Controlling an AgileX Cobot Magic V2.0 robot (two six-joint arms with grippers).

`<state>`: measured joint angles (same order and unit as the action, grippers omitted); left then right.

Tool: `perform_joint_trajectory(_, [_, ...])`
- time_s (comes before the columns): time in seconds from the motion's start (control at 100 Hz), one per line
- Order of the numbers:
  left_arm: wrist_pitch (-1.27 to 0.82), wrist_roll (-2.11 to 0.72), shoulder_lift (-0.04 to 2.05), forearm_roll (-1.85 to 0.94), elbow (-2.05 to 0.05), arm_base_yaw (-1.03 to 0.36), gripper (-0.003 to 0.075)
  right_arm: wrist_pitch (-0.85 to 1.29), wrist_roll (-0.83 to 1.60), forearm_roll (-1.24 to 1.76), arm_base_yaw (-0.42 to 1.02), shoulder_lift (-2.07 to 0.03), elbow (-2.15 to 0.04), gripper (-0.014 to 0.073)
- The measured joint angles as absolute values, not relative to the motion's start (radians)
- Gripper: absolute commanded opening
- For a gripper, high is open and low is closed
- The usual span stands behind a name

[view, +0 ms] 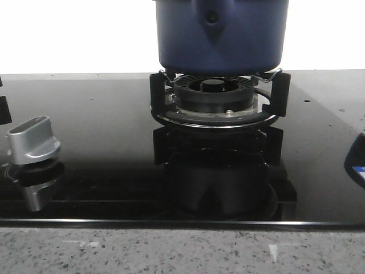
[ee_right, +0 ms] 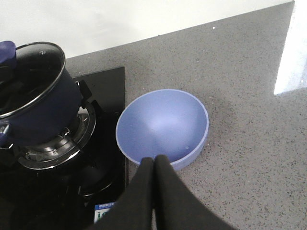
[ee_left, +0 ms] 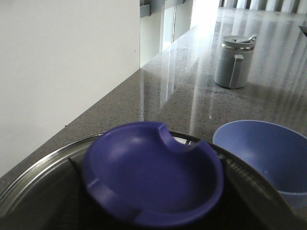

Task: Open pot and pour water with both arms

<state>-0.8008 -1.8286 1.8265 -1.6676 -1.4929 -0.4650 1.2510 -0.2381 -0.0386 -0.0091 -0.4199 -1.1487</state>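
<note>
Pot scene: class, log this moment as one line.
pot: on burner, lid on | bowl: beside stove | right gripper: shut, over bowl rim

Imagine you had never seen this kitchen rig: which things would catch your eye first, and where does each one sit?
First comes the large dark-blue round pot, standing on the black burner ring of the glossy black cooktop, a glass lid on top. Next is the pale-blue round bowl on the grey speckled counter beside the cooktop, just beyond the shut right gripper. A grey lidded jug stands farther along the counter.
</note>
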Motion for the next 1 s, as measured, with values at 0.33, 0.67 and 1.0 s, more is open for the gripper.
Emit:
perform_joint_trajectory(0.33, [-0.758,-1.791,1.812,-1.633,-1.493,-0.465,0.0284,1.251,-0.237,-0.026,-0.009,-0.420,-1.149,-0.0068])
perform_joint_trajectory(0.67, [-0.699,-1.709,1.809,-1.612,-1.495,-0.465,0.0284,1.270,-0.237,-0.011,-0.009,-0.420,-1.149,-0.0068])
perform_joint_trajectory(1.0, [-0.742,-1.696,1.807,-1.544,-1.499,-0.463,0.0284,1.270,-0.237,-0.011,-0.009,-0.420,-1.149,-0.0068])
